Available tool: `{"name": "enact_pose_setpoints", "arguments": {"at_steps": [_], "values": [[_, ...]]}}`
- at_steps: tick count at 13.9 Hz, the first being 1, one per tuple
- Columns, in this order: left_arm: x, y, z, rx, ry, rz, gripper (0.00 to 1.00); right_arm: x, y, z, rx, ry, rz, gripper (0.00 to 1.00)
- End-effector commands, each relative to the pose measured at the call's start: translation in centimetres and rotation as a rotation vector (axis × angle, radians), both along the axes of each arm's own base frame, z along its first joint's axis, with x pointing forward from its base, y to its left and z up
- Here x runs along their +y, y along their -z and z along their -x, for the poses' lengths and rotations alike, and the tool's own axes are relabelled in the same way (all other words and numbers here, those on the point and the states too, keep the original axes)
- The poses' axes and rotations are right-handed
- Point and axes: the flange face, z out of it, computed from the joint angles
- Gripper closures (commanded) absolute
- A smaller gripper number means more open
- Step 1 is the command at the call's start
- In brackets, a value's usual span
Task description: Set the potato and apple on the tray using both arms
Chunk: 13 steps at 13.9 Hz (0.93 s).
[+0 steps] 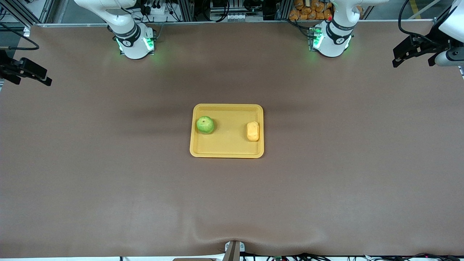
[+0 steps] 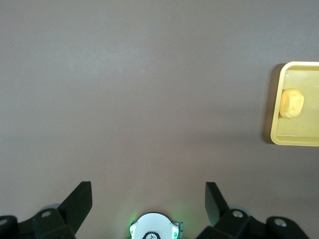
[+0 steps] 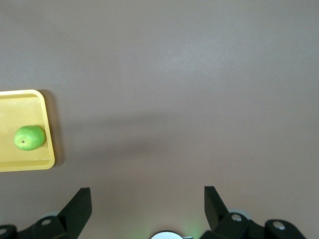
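Note:
The yellow tray (image 1: 228, 145) lies at the middle of the table. The green apple (image 1: 205, 124) sits on it at the right arm's end, and the yellow-orange potato (image 1: 253, 131) sits on it at the left arm's end. My left gripper (image 1: 413, 58) is open and empty, held high over the table's edge at the left arm's end. My right gripper (image 1: 27, 74) is open and empty, high over the edge at the right arm's end. The left wrist view shows its open gripper (image 2: 148, 191), the tray (image 2: 299, 137) and the potato (image 2: 291, 103). The right wrist view shows its open gripper (image 3: 147, 195), the tray (image 3: 20, 107) and the apple (image 3: 29, 137).
Brown cloth (image 1: 232, 203) covers the whole table. The two arm bases (image 1: 135, 43) (image 1: 331, 40) glow green along the edge farthest from the front camera. A small mount (image 1: 233, 250) sits at the nearest table edge.

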Motion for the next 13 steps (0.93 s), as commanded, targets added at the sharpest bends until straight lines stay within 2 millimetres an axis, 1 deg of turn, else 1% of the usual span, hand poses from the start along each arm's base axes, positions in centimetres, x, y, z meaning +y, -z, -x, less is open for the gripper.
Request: {"name": "enact_pose_setpoints", "arguments": {"at_steps": [1,2,6,7,11,13], "values": [[-0.2,-0.7,0.7,0.005,-0.016,0.013,0.00,-0.4,-0.8,0.8,0.012,0.004,-0.011,0.00],[-0.1,-0.7,0.5,0.005,-0.016,0.014,0.00,-0.1,-0.7,0.8,0.015,0.001,-0.029,0.00],[0.2,-0.7,0.4,0.003,-0.018,0.009,0.00,-0.5,-0.1,-0.2,0.011,0.002,-0.036,0.00],[0.3,-0.7,0.4,0.003,-0.021,0.010,0.00,-0.5,-0.4,-0.3,0.002,0.002,-0.035,0.00],[0.9,-0.7,0.4,0.006,-0.025,0.004,0.00,-0.5,-0.2,-1.5,-0.053,0.004,-0.031,0.00],[0.8,-0.7,0.4,0.006,-0.025,0.004,0.00,0.0,1.2,-2.6,-0.037,-0.009,-0.029,0.00]]}}
